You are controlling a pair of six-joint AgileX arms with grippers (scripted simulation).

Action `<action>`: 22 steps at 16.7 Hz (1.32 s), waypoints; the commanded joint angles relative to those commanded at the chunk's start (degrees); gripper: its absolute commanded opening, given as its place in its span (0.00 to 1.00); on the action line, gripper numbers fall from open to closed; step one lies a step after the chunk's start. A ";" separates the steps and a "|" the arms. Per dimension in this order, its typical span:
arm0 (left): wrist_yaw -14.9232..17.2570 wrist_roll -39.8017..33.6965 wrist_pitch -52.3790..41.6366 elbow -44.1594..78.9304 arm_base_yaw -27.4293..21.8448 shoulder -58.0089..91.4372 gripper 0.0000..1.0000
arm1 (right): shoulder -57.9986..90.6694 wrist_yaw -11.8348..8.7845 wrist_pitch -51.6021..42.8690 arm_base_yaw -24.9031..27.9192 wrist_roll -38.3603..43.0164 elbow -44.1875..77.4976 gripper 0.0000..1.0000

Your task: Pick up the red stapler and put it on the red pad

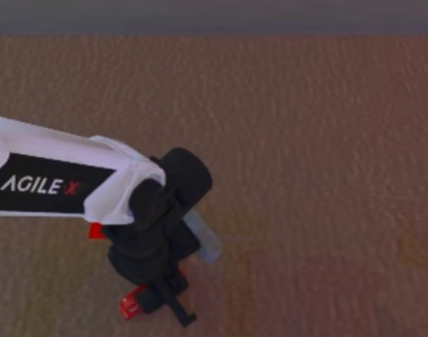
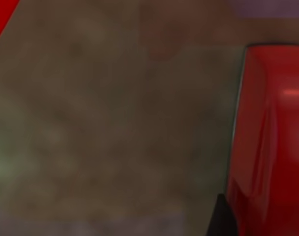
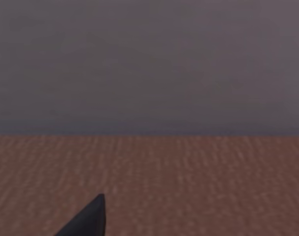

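Note:
In the top view my left gripper hangs near the table's front edge, left of centre. The glossy red stapler pokes out from under it on its left side. In the left wrist view the stapler fills one side, very close, with one dark fingertip pressed against its flank; the other finger is out of frame. Most of the red pad is hidden beneath my left arm; a corner of the pad shows in the wrist view. My right arm is outside the top view.
Brown textured tabletop stretches to the right and back, ending at a grey wall. A pale grey piece is part of my left gripper. The right wrist view shows one dark fingertip over bare table.

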 joint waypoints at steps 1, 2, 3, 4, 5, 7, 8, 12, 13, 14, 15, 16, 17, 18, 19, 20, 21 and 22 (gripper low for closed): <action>0.00 0.00 0.00 0.00 0.00 0.00 0.00 | 0.00 0.00 0.00 0.00 0.00 0.00 1.00; 0.00 0.00 0.00 0.00 0.00 0.00 0.00 | 0.00 0.00 0.00 0.00 0.00 0.00 1.00; -0.01 0.05 -0.01 0.01 -0.01 -0.06 0.00 | 0.00 0.00 0.00 0.00 0.00 0.00 1.00; -0.01 0.06 -0.18 0.15 -0.02 -0.13 0.00 | 0.00 0.00 0.00 0.00 0.00 0.00 1.00; -0.01 0.08 -0.94 0.73 -0.06 -0.42 0.00 | 0.00 0.00 0.00 0.00 0.00 0.00 1.00; -0.03 0.03 -4.18 2.81 -0.02 -1.70 0.00 | 0.00 0.00 0.00 0.00 0.00 0.00 1.00; -0.04 -0.05 -6.42 4.11 0.08 -2.65 0.00 | 0.00 0.00 0.00 0.00 0.00 0.00 1.00; -0.05 -0.26 -17.36 9.65 0.48 -7.01 0.00 | 0.00 0.00 0.00 0.00 0.00 0.00 1.00; -0.05 -0.31 -19.69 10.87 0.58 -8.08 0.00 | 0.00 0.00 0.00 0.00 0.00 0.00 1.00; -0.04 -0.35 -21.46 11.87 0.69 -9.05 0.00 | 0.00 0.00 0.00 0.00 0.00 0.00 1.00; -0.04 -0.38 -22.62 12.58 0.78 -9.83 0.00 | 0.00 0.00 0.00 0.00 0.00 0.00 1.00; -0.04 -0.40 -23.17 12.95 0.84 -10.26 0.00 | 0.00 0.00 0.00 0.00 0.00 0.00 1.00; -0.04 -0.40 -23.23 12.99 0.84 -10.30 0.00 | 0.00 0.00 0.00 0.00 0.00 0.00 1.00; -0.04 -0.40 -23.23 12.99 0.84 -10.30 0.00 | 0.00 0.00 0.00 0.00 0.00 0.00 1.00; -0.04 -0.40 -23.23 12.99 0.84 -10.30 0.00 | 0.00 0.00 0.00 0.00 0.00 0.00 1.00; -0.06 -0.31 -23.08 12.84 0.54 -10.09 0.00 | 0.00 0.00 0.00 0.00 0.00 0.00 1.00; -0.06 -0.31 -23.08 12.84 0.54 -10.09 0.00 | 0.00 0.00 0.00 0.00 0.00 0.00 1.00; -0.06 -0.88 -23.19 13.08 0.56 -9.90 0.00 | 0.00 0.00 0.00 0.00 0.00 0.00 1.00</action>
